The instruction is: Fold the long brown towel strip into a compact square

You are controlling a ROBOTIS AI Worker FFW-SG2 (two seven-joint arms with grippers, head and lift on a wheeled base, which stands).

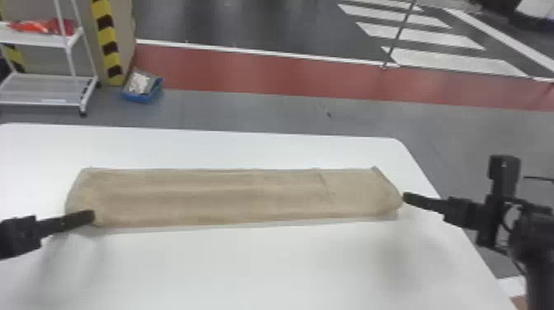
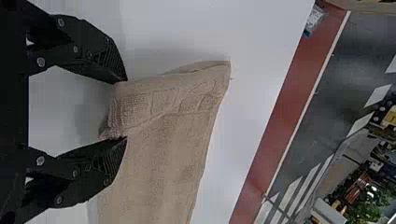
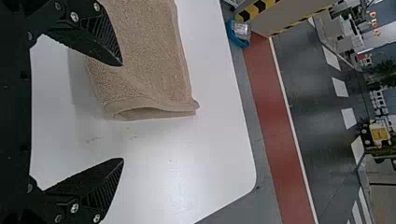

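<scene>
The brown towel strip lies flat across the white table, its length running left to right. At its left end stands my left gripper; in the left wrist view the open left gripper has its fingers parted, with the near corner of the towel between them. My right gripper is by the strip's right end. Seen from the right wrist, the right gripper is wide open, one finger over the towel, the other above bare table beyond its folded end.
The white table has a rounded far right corner near the right arm. Past the table are a white shelf cart and a blue bin on the floor.
</scene>
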